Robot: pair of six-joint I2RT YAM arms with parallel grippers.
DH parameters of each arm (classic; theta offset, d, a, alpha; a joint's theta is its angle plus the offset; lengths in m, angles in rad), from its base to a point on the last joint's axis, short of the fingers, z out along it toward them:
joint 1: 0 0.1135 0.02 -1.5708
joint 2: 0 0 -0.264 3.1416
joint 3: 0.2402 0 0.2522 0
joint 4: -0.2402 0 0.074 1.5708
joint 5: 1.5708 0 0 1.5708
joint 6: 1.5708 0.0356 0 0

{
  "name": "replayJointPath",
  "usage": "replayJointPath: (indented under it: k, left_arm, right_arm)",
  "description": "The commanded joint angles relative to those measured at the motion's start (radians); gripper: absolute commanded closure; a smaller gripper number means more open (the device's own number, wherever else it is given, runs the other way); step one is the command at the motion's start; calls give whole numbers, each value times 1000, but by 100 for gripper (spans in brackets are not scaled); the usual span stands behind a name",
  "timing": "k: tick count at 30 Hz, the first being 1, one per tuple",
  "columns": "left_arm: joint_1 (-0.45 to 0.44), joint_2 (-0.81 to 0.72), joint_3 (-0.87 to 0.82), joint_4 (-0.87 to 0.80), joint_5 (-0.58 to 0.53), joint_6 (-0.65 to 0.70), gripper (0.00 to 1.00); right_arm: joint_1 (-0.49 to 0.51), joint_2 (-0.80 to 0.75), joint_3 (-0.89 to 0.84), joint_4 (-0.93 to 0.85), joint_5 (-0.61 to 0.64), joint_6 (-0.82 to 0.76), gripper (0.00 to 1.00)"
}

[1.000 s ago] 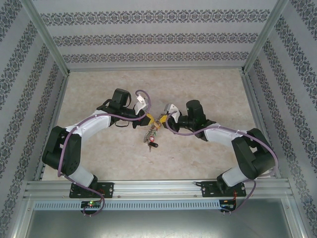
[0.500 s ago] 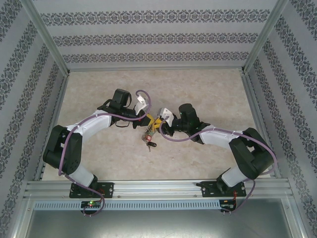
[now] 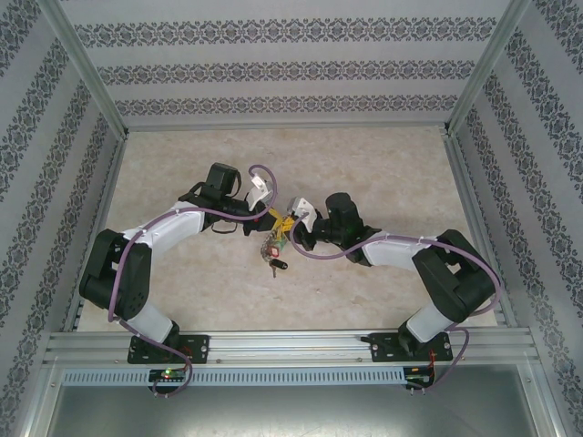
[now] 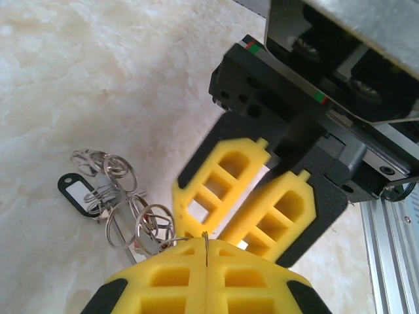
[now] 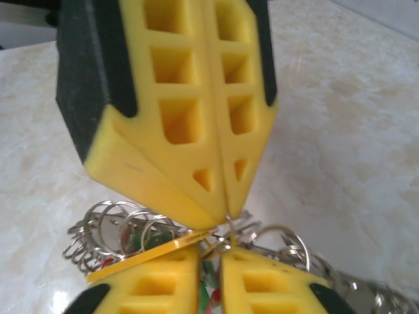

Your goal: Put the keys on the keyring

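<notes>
Marbled surface is stretching between patterned walls. From above, you're seeing that the right gripper has been sliding leftward this past second, so it's now almost touching the left gripper near the surface's middle. The keys are bunching just nearside of both.

On the left wrist, your left gripper is keeping its jaws together, clamping a thin wire that I'm judging to be the keyring. The keys, one with a black tag, are clustering beside it.

On the right wrist, the right gripper is holding its jaws a slit apart; I cannot tell whether they're pinching anything. Closing in like this is suggesting threading is just starting.
</notes>
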Motion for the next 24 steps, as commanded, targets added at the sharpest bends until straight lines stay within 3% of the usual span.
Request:
replayJointPath:
  k: [1, 5, 10, 15, 19, 24]
  left_arm:
    - [14, 10, -11, -14, 34, 26, 100]
    - [20, 11, -13, -18, 34, 30, 100]
    - [41, 6, -17, -23, 27, 45, 100]
    - [46, 6, -13, -94, -23, 141, 100]
    - [46, -3, -14, -132, -66, 197, 100]
    - [45, -21, -17, -152, -37, 220, 100]
  right_arm:
    - [10, 16, 3, 79, 16, 37, 92]
    - [10, 27, 13, 106, 33, 52, 100]
    - [10, 36, 28, 133, 55, 93, 100]
    - [7, 48, 57, 145, 34, 147, 100]
    - [10, 51, 97, 94, 105, 255, 100]
    - [26, 53, 122, 76, 164, 292, 100]
